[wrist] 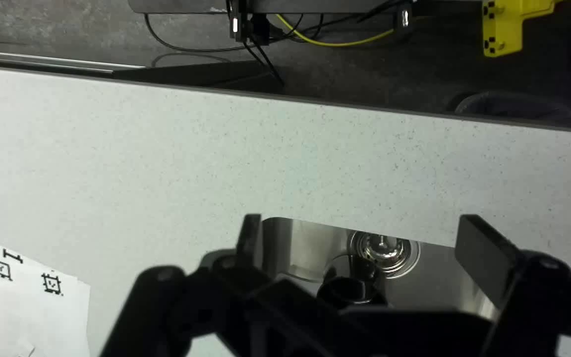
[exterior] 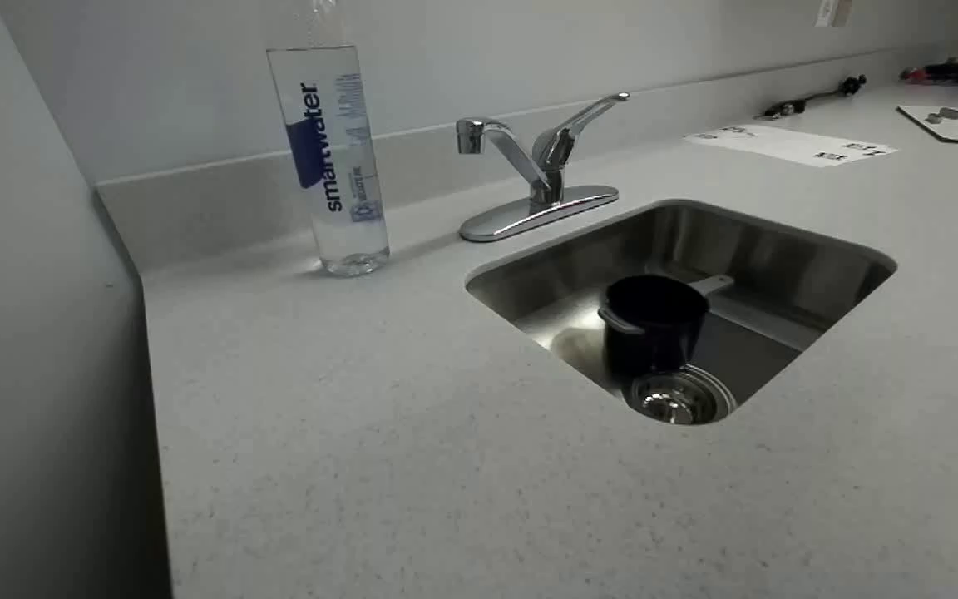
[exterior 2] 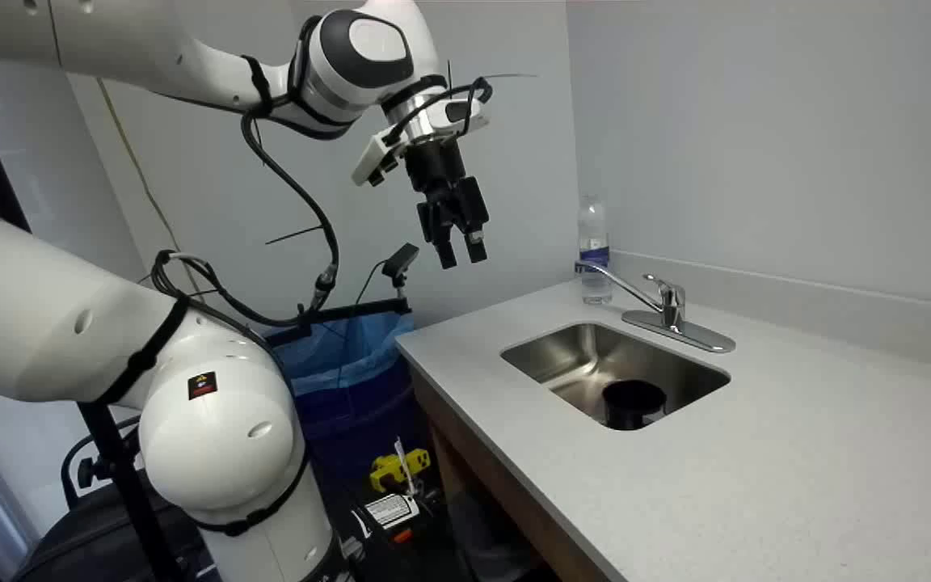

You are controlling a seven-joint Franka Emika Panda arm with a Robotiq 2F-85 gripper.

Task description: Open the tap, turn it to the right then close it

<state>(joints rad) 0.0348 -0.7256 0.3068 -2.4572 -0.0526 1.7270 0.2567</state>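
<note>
The tap (exterior: 547, 190) stands on the counter (exterior: 321, 433), between sink (exterior: 770, 258) and backsplash (exterior: 421, 166). The gripper (exterior 2: 461, 251) hangs in the air, spread wide, well apart from it. A dark pot (exterior: 654, 337) sits inside the sink.

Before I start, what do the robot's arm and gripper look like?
The arm is rounded and white, with black straps, a looping black cable and a small black-and-red label. The gripper is black, with two blunt, flat-sided fingers.

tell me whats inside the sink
A dark pot sits in the sink, beside the round metal drain. The sink floor under the pot is covered; the pot's interior is too dark to make out.
</note>
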